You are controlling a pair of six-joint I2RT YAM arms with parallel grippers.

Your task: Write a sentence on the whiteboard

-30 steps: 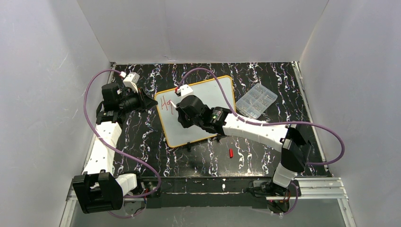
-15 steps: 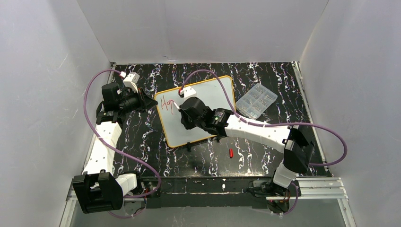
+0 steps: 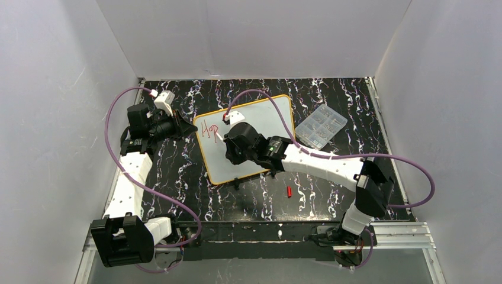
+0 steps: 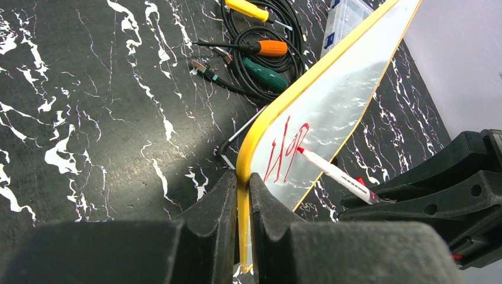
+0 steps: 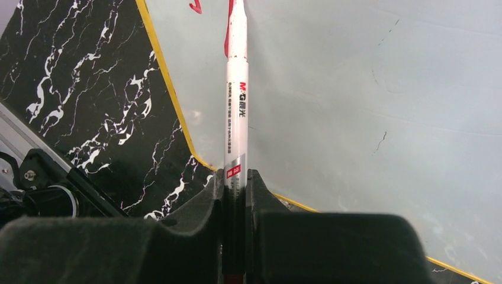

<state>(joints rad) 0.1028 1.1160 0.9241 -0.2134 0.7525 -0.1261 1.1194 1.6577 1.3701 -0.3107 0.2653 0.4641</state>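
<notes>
The whiteboard (image 3: 269,115), white with an orange-yellow rim, lies tilted on the black marbled table. Red letters "Hop" (image 3: 207,128) stand near its upper left corner and show in the left wrist view as well (image 4: 287,148). My left gripper (image 3: 190,128) is shut on the board's left rim, the yellow edge pinched between its jaws (image 4: 243,177). My right gripper (image 3: 228,142) hovers over the board, shut on a white marker (image 5: 237,100). The marker's red tip (image 4: 301,150) touches the board just right of the letters.
A clear plastic parts box (image 3: 321,125) lies right of the board. A small red marker cap (image 3: 289,191) rests on the table in front of the board. Screwdrivers and black cables (image 4: 269,48) lie beyond the board's edge. White walls enclose the table.
The writing has grown from "Ho" and a single stroke to "Hop". My right gripper and the marker have shifted slightly down the board. The left gripper has kept its hold without moving.
</notes>
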